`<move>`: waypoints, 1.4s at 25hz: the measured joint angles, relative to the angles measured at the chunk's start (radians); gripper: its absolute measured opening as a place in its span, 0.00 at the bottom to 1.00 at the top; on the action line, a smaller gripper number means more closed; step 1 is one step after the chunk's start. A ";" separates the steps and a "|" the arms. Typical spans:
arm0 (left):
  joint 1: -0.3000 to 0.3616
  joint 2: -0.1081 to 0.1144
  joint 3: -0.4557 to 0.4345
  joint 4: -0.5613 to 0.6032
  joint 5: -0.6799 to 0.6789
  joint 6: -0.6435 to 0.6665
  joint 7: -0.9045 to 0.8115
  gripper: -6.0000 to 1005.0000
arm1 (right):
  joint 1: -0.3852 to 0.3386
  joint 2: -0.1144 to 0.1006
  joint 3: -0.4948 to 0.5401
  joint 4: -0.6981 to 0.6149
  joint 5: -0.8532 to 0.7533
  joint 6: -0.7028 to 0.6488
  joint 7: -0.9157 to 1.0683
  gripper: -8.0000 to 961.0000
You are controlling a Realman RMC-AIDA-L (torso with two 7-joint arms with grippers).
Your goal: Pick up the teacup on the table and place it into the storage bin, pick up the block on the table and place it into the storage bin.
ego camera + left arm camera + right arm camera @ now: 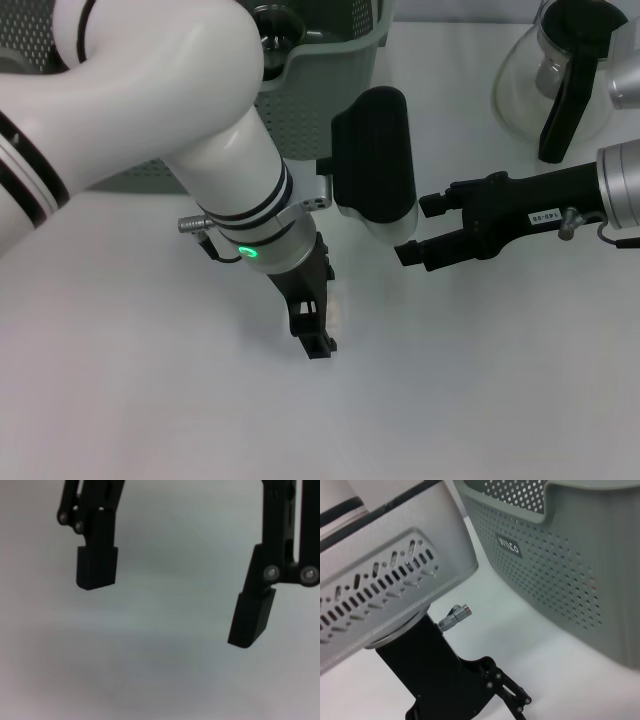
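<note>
Storage bin (555, 580): black label (509, 546), white lettering, not clearly legible. Right arm sticker (541, 215): digits unreadable.

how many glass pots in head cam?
1. One glass pot with a black handle stands on the table at far right; part of the right arm is cut off by the frame edge beside it. More may be out of view.

Storage bin (330, 75) set at table (120, 400) rear, a teacup (275, 30) seen inside. Left gripper (315, 335) lowered before the bin; right gripper (425, 232) positioned just right; glass pot (560, 75) placed far right.
</note>
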 joint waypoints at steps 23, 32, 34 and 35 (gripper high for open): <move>0.002 -0.003 0.041 0.006 0.014 -0.020 -0.010 0.56 | -0.002 -0.002 0.002 0.000 0.000 0.000 -0.002 0.99; -0.003 -0.003 0.051 0.000 0.017 -0.021 -0.022 0.43 | -0.002 -0.002 0.012 0.000 0.000 -0.003 -0.004 0.99; -0.003 -0.002 0.049 0.012 0.027 -0.013 -0.039 0.40 | -0.002 -0.002 0.012 0.000 0.000 -0.004 -0.004 0.99; -0.002 -0.001 0.045 0.024 0.032 -0.004 -0.047 0.40 | -0.003 -0.002 0.012 0.000 0.000 -0.004 -0.004 0.99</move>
